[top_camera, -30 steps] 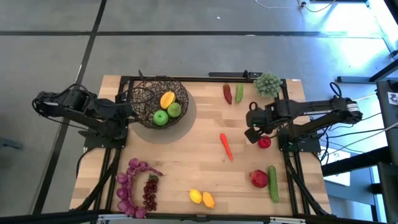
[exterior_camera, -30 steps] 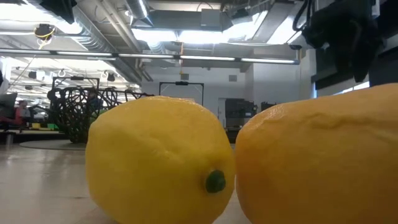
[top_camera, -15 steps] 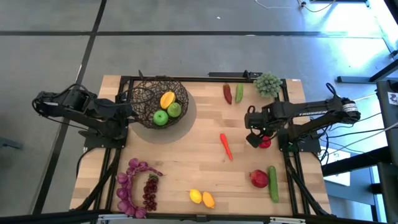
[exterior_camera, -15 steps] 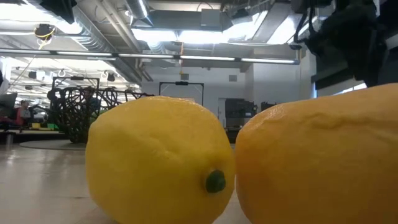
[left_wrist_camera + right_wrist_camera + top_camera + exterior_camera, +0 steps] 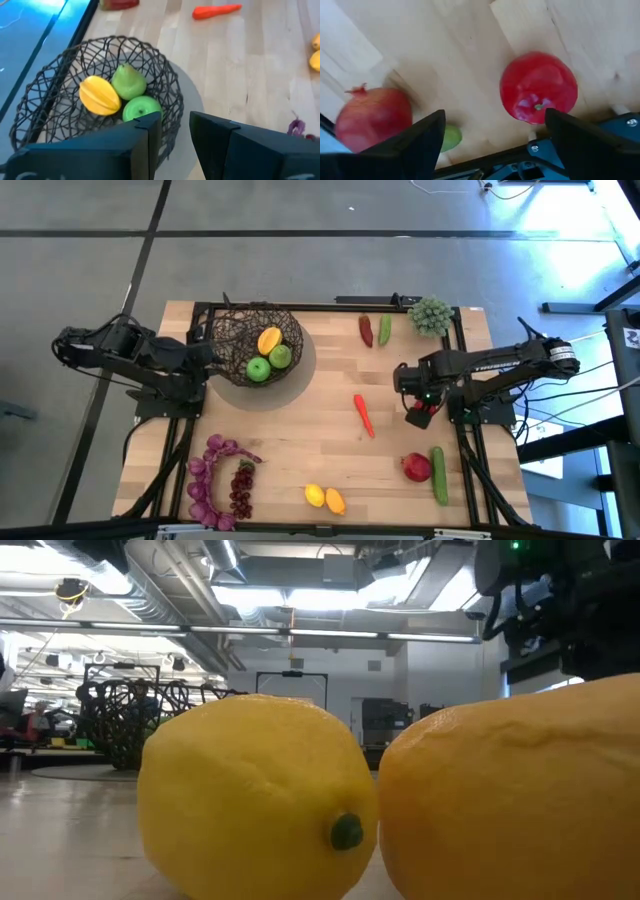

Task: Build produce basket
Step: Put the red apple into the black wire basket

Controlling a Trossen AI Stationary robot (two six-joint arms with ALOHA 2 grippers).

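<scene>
The dark wire basket (image 5: 232, 338) stands at the far left and holds a yellow fruit (image 5: 99, 95), a green pear (image 5: 128, 83) and a green apple (image 5: 141, 107). My left gripper (image 5: 175, 131) hovers beside the basket's left rim, open by a narrow gap with nothing in it. My right gripper (image 5: 493, 120) points down, open wide, over a round red fruit (image 5: 538, 86) lying on the table at the right. The fruit lies below the fingers, and neither touches it. The pomegranate (image 5: 374, 117) and cucumber (image 5: 450, 137) lie nearer the front edge.
A carrot (image 5: 363, 415) lies mid-table. A red pepper (image 5: 366, 330), a green pepper (image 5: 384, 330) and a pale-green clump (image 5: 429, 315) sit at the far right. Two lemons (image 5: 323, 498) and purple grapes (image 5: 215, 480) lie along the near edge. The lemons fill the low view.
My right gripper has come down and a little toward the near edge. It now stands over the red fruit, and its wrist has rolled on the way. It has stayed open. No produce has moved.
</scene>
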